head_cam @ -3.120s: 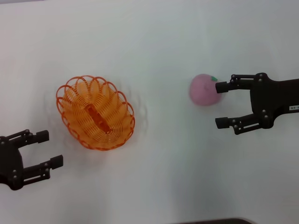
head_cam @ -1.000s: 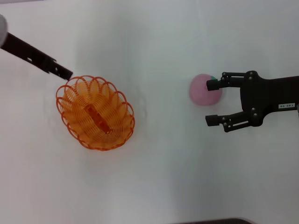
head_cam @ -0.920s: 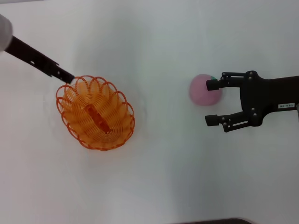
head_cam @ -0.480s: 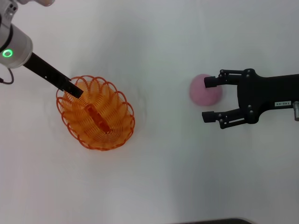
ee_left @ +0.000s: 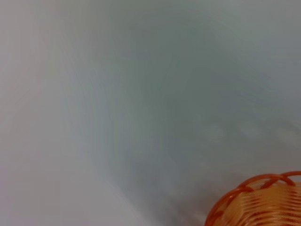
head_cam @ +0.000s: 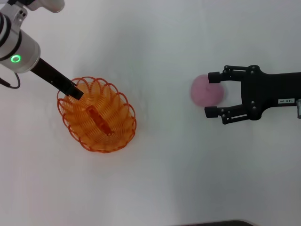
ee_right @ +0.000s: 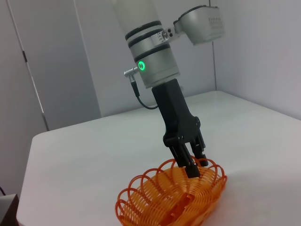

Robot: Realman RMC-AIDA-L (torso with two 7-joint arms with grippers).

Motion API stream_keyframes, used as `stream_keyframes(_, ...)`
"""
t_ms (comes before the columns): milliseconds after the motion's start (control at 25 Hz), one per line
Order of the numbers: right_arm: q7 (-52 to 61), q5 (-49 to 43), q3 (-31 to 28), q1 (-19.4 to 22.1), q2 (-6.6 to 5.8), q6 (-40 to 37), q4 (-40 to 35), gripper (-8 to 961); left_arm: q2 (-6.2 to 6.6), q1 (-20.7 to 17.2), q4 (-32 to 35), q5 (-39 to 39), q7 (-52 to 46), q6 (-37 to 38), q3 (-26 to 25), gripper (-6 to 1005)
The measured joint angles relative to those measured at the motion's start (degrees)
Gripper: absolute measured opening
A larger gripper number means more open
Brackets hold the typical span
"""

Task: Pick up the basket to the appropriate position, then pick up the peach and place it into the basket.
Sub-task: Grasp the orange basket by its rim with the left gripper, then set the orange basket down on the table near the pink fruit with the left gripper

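**Both arms close in: left hand reaches the basket rim, right hand hovers above the peach**

Your left hand [head_cam: 75,92] has swung in from the near-left corner of the surface [head_cam: 155,42] and now comes down at the far-left rim of the orange wire basket [head_cam: 97,114]. Seen from the right wrist, its fingers [ee_right: 192,168] sit narrowly apart and straddle the scalloped rim, one inside and one outside; whether they grip a loop yet, you cannot tell. The basket lies where it did earlier, left of centre, flat on the surface, so the lift has most likely not begun.

On the right, your right hand [head_cam: 210,94] has crept leftward and its fingers have kept their wide spread. They now stand apart well above the pink peach [head_cam: 205,91], not yet around it. The peach has not moved and is well apart from the basket.

Judged from this, you are at the grasping stage for the basket only: close on the rim first, reposition the basket, then take the peach.
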State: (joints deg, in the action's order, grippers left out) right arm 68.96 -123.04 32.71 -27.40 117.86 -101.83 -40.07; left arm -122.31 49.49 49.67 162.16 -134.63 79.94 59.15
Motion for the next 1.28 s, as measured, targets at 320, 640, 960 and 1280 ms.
stream_keyframes(320, -0.04, -0.01, -0.02, -0.22, -0.08, 0.88, -0.01, 927, -0.25, 0.10, 0.41, -0.34, -0.33, 0.48, 0.08, 246)
stream_keyframes(640, -0.06, -0.01, -0.59, -0.22, -0.36, 0.91, -0.03, 925, -0.81, 0.12, 5.77, -1.54, -1.73, 6.46, -2.42, 89)
stream_keyframes(960, -1.25, 0.02, -2.83, -0.08, -0.58, 0.99, -0.09, 922, -1.43, -0.39, 15.90, -2.98, -7.26, 13.21, -11.51, 79)
stream_keyframes(1280, -4.49, 0.08, -5.99, 0.31, -0.56, 1.43, 0.70, 919, -0.55, -0.28, 17.21, -3.94, -13.38, 14.06, -14.73, 78)
